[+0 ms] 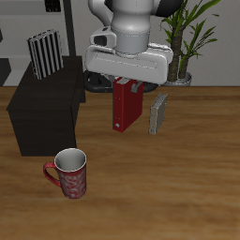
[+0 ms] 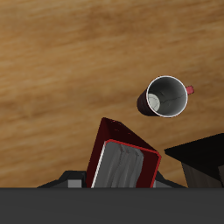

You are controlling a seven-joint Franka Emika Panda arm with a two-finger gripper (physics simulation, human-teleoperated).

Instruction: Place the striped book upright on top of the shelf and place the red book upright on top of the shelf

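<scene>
Dark brown-black, the shelf (image 1: pixel 42 111) fills the bench's side near the back edge, with the striped book (image 1: pixel 42 54) already upright on top. Mid-bench, the gripper (image 1: pixel 127 89) is clamped on the red book (image 1: pixel 123 105), which next needs carrying over and setting beside it.

Striped book (image 1: pixel 42 54) upright on shelf (image 1: pixel 45 108); red book (image 1: pixel 123 105) upright, in gripper.
</scene>
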